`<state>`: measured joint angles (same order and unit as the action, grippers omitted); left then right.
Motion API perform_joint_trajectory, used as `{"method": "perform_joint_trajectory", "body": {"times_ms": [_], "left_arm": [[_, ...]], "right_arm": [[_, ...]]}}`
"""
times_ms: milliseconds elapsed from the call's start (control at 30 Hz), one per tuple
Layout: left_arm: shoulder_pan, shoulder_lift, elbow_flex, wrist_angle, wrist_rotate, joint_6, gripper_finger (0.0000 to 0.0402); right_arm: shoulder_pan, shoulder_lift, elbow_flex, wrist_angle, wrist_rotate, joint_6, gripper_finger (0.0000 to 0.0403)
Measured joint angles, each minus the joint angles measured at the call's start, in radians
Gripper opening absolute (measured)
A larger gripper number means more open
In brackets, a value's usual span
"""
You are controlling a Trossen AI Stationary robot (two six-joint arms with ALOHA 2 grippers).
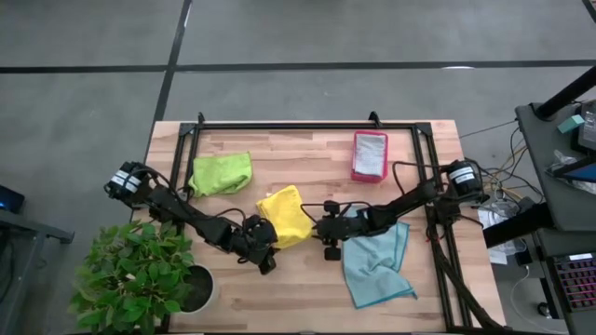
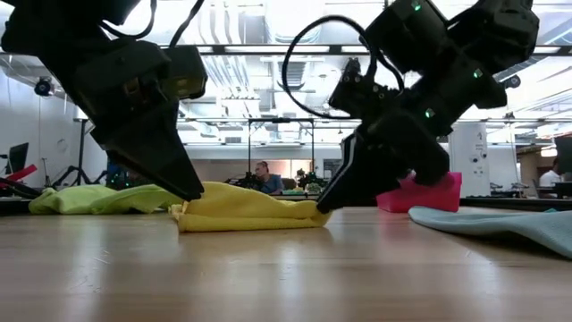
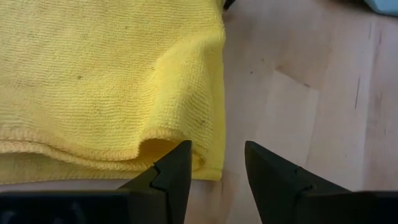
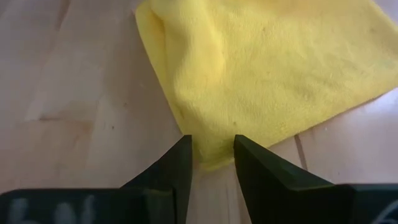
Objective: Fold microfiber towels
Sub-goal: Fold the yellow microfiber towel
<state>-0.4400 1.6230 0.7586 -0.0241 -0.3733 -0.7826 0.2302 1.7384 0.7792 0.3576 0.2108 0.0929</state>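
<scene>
High view: three towels lie on the wooden table (image 1: pixel 307 293) — lime green towel (image 1: pixel 222 173) near the back left, yellow towel (image 1: pixel 287 216) in the middle, light blue towel (image 1: pixel 375 263) front right, spread flat with a corner turned over. A fourth, grey towel (image 1: pixel 370 154) sits in the pink-red tray (image 1: pixel 355 173) at the back right. One tray, one potted plant (image 1: pixel 140 270) off the front-left corner, two arms.

Left gripper (image 3: pixel 216 163) is down at the yellow towel's front corner, jaws spread with a clear gap; one finger (image 3: pixel 177 171) overlaps the folded hem, the other is over bare wood beside the towel's edge. Cannot tell if it touches the cloth.

Right gripper (image 4: pixel 212 154) is at the towel's right corner, jaws narrowly apart with the yellow corner tip lying between the fingertips — a pinch is not certain.

Low view: both fingertips reach down to table level at either end of the yellow towel, which lies bunched and low. Bare wood is open along the front edge between the plant and the blue towel, and between green towel and tray at the back. The black frame (image 1: pixel 307 126) rims the back and sides.
</scene>
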Motion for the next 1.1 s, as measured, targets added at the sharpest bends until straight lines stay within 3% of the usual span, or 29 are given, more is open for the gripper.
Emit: {"method": "perform_joint_trajectory", "body": {"times_ms": [267,533,733,800,1000,1100], "left_arm": [[0.002,0.000,0.000,0.004,-0.011,-0.001,0.0130],[0.002,0.000,-0.001,0.007,-0.012,0.000,0.0066],[0.002,0.000,-0.001,0.007,-0.012,0.009,0.0008],[0.002,0.000,-0.001,0.007,-0.008,0.020,0.0003],[-0.003,0.000,-0.002,0.006,0.215,0.085,0.0000],[-0.002,0.000,-0.002,-0.002,0.255,0.084,0.0000]], "right_arm": [[0.000,0.038,0.000,0.024,0.000,0.001,0.0109],[0.000,0.038,0.000,0.025,0.000,0.012,0.0103],[0.001,0.038,0.000,0.026,-0.001,0.012,0.0024],[0.001,0.037,0.001,0.025,-0.001,0.012,0.0015],[0.009,0.000,0.001,-0.002,-0.004,0.028,0.0013],[0.020,-0.009,0.001,-0.032,-0.007,0.042,0.0013]]}}
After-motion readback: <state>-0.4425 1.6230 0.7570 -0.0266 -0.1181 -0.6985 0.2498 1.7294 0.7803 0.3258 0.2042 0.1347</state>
